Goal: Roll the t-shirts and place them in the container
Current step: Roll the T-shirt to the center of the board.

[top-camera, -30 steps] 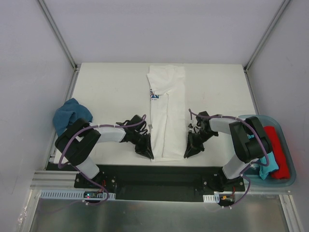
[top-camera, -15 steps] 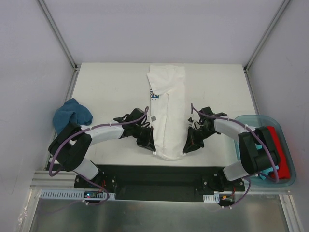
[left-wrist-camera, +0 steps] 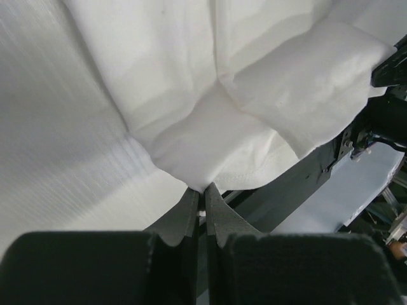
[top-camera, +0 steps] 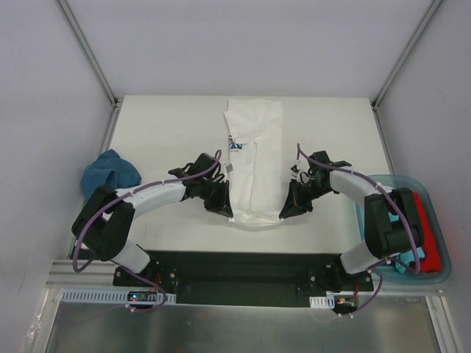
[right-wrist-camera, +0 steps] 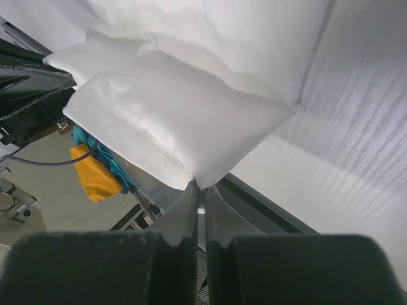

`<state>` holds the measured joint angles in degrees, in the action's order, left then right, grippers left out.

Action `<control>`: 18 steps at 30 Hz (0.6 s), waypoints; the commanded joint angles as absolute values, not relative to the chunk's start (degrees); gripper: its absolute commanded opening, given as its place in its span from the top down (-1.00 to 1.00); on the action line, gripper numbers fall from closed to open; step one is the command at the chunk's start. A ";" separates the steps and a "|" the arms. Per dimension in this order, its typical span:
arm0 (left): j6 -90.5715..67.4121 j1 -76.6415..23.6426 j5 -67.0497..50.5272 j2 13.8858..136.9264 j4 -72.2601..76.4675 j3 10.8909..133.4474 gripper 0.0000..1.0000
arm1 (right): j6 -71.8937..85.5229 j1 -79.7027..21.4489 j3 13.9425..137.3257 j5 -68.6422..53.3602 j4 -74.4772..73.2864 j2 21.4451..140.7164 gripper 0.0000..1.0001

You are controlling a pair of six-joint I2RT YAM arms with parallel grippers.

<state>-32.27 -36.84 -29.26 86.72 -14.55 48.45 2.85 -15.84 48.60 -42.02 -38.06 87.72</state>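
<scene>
The white t-shirt (top-camera: 254, 158) lies folded into a long strip down the middle of the table, its blue chest print (top-camera: 235, 146) showing at the left edge. Its near end is folded back over the strip. My left gripper (top-camera: 227, 214) is shut on the left corner of that fold (left-wrist-camera: 203, 181). My right gripper (top-camera: 285, 214) is shut on the right corner (right-wrist-camera: 206, 175). A dark blue t-shirt (top-camera: 109, 174) lies bunched at the table's left edge. A red t-shirt (top-camera: 427, 228) and a teal one (top-camera: 403, 261) lie in the bin.
A translucent blue bin (top-camera: 439, 276) stands at the table's right edge beside the right arm. The black base rail (top-camera: 235, 265) runs along the near edge. White enclosure walls stand round the table.
Both grippers have moved away from the near edge toward the far side, carrying the shirt's near end up and over the strip. The strip now looks shorter.
</scene>
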 commanded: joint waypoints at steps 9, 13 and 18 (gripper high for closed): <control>-27.42 -33.40 -23.65 92.72 -17.14 58.18 1.00 | 0.79 -14.33 58.35 -40.17 -36.74 96.59 0.99; -27.33 -33.05 -23.03 94.13 -17.67 58.89 1.00 | 0.53 -14.06 60.02 -39.64 -36.21 98.70 0.99; -27.42 -32.96 -21.97 94.22 -18.37 58.89 1.00 | 0.79 -14.15 61.87 -39.81 -35.33 100.81 0.99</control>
<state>-28.67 -33.63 -23.92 94.28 -16.40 57.01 1.23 -14.46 58.98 -40.12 -36.10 99.77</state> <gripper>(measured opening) 0.011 0.049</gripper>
